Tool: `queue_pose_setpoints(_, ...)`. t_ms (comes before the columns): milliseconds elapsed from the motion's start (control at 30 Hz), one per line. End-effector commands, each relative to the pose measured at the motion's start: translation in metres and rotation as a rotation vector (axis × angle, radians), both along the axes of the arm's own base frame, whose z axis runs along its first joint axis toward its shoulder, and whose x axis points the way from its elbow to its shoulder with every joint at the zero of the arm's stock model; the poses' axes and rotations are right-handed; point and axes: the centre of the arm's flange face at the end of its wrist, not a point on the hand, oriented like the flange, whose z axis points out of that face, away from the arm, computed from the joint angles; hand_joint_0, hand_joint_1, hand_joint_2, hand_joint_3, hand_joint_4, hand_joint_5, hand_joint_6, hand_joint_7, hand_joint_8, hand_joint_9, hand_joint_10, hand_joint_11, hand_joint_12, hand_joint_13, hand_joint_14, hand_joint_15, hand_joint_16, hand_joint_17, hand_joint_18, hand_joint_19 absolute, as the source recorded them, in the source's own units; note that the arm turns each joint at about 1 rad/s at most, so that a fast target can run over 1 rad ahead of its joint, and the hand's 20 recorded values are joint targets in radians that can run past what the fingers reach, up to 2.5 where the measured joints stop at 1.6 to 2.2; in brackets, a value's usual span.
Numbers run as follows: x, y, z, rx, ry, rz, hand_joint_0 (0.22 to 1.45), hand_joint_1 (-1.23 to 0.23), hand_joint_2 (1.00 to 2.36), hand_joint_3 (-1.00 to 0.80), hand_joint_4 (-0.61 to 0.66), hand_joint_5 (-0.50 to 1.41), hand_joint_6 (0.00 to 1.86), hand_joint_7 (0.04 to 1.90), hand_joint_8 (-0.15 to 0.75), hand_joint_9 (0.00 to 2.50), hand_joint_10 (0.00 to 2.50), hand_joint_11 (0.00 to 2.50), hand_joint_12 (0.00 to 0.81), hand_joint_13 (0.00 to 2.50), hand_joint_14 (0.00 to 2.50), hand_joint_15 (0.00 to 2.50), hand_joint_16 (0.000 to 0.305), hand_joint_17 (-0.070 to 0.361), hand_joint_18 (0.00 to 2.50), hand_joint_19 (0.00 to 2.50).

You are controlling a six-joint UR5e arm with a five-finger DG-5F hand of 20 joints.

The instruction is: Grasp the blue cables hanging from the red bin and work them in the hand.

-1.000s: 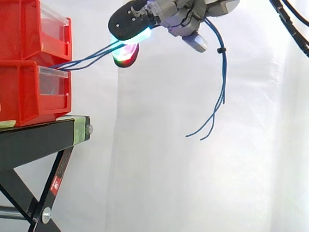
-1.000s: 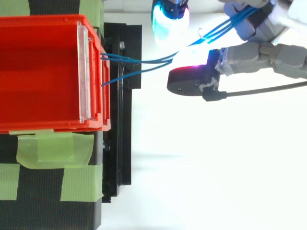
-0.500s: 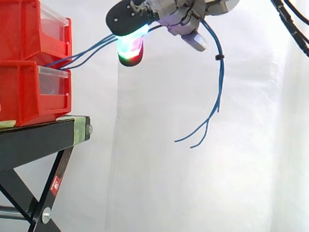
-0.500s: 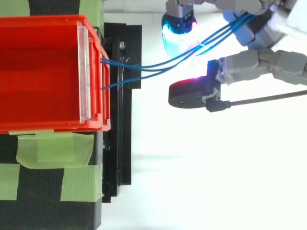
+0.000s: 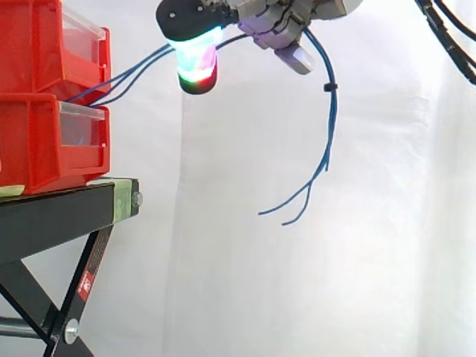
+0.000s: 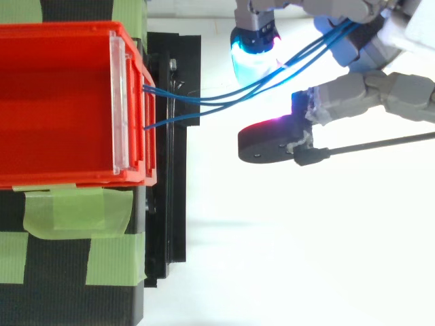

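Here, robot hand (image 5: 279,22) clasps blue cables (image 6: 309,49) beside red bins (image 5: 30,141), black stand (image 5: 52,216).

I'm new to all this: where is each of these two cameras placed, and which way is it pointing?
Side view: beside the work at about bin height, looking level across at the red bins on the black stand; the hand, at the top, is shut on the blue cables.
Top view: above the work, looking down into the upper red bin; the fingers reach in from the right.
Shared: bins, hand, and cables running from bin to hand.
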Motion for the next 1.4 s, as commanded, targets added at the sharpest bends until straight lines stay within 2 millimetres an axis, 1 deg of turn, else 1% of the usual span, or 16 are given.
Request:
queue_pose_setpoints(0, 0.0048, -0.0013, 0.0038, -0.009, -0.042, -0.003, 0.85, -0.6, 1.01, -0.7, 0.3, 0.25, 0.28, 1.39, 0.519, 1.74, 2.5, 2.5, 0.771, 2.09, 2.5, 2.01, 0.244, 0.183, 2.5, 0.76)
queue_pose_setpoints(200, 0.0117, -0.0015, 0.0107, -0.054, -0.091, -0.005, 0.84, -0.59, 1.01, -0.71, 0.3, 0.26, 0.27, 1.39, 0.519, 1.74, 2.5, 2.5, 0.771, 2.09, 2.5, 2.01, 0.244, 0.183, 2.5, 0.76)
queue_pose_setpoints(333, 0.0128, -0.0014, 0.0113, -0.063, -0.1, -0.007, 0.84, -0.6, 1.01, -0.7, 0.3, 0.26, 0.26, 1.4, 0.519, 1.74, 2.5, 2.5, 0.771, 2.09, 2.5, 2.01, 0.244, 0.183, 2.5, 0.76)
queue_pose_setpoints(433, 0.0126, -0.0027, 0.0113, -0.063, -0.1, -0.012, 0.88, -0.61, 1.02, -0.62, 0.29, 0.26, 0.26, 1.39, 0.519, 1.74, 2.5, 2.5, 0.771, 2.09, 2.5, 2.01, 0.244, 0.183, 2.5, 0.76)
queue_pose_setpoints(467, 0.0129, -0.0017, 0.0121, -0.062, -0.101, -0.01, 0.9, -0.61, 1.02, -0.56, 0.29, 0.26, 0.26, 1.39, 0.519, 1.74, 2.5, 2.5, 0.771, 2.09, 2.5, 2.01, 0.244, 0.183, 2.5, 0.76)
queue_pose_setpoints(533, 0.0127, -0.0018, 0.0113, -0.061, -0.1, -0.012, 0.92, -0.62, 1.02, -0.52, 0.29, 0.27, 0.26, 1.39, 0.519, 1.74, 2.5, 2.5, 0.771, 2.09, 2.5, 2.01, 0.244, 0.183, 2.5, 0.76)
queue_pose_setpoints(733, 0.0124, -0.0022, 0.0112, -0.06, -0.099, -0.015, 0.93, -0.62, 1.02, -0.56, 0.3, 0.27, 0.26, 1.39, 0.519, 1.74, 2.5, 2.5, 0.771, 2.09, 2.5, 2.01, 0.244, 0.183, 2.5, 0.76)
queue_pose_setpoints(867, 0.01, -0.0028, 0.0088, -0.062, -0.075, -0.015, 0.88, -0.61, 1.01, -0.68, 0.3, 0.27, 0.24, 1.39, 0.519, 1.74, 2.5, 2.5, 0.771, 2.09, 2.5, 2.01, 0.244, 0.183, 2.5, 0.76)
queue_pose_setpoints(1033, 0.0053, -0.0009, 0.0044, -0.064, -0.028, -0.008, 0.85, -0.6, 1.01, -0.75, 0.3, 0.27, 0.2, 1.42, 0.519, 1.74, 2.5, 2.5, 0.771, 2.09, 2.5, 2.01, 0.244, 0.183, 2.5, 0.76)
queue_pose_setpoints(1233, 0.0051, -0.001, 0.0042, -0.056, -0.029, -0.008, 0.84, -0.6, 1.01, -0.75, 0.3, 0.27, 0.19, 1.41, 0.519, 1.74, 2.5, 2.5, 0.771, 2.09, 2.5, 2.01, 0.244, 0.183, 2.5, 0.76)
queue_pose_setpoints(1367, 0.0052, -0.0008, 0.0042, -0.055, -0.03, -0.006, 0.88, -0.6, 1.01, -0.72, 0.3, 0.28, 0.19, 1.41, 0.519, 1.74, 2.5, 2.5, 0.771, 2.09, 2.5, 2.01, 0.244, 0.183, 2.5, 0.76)
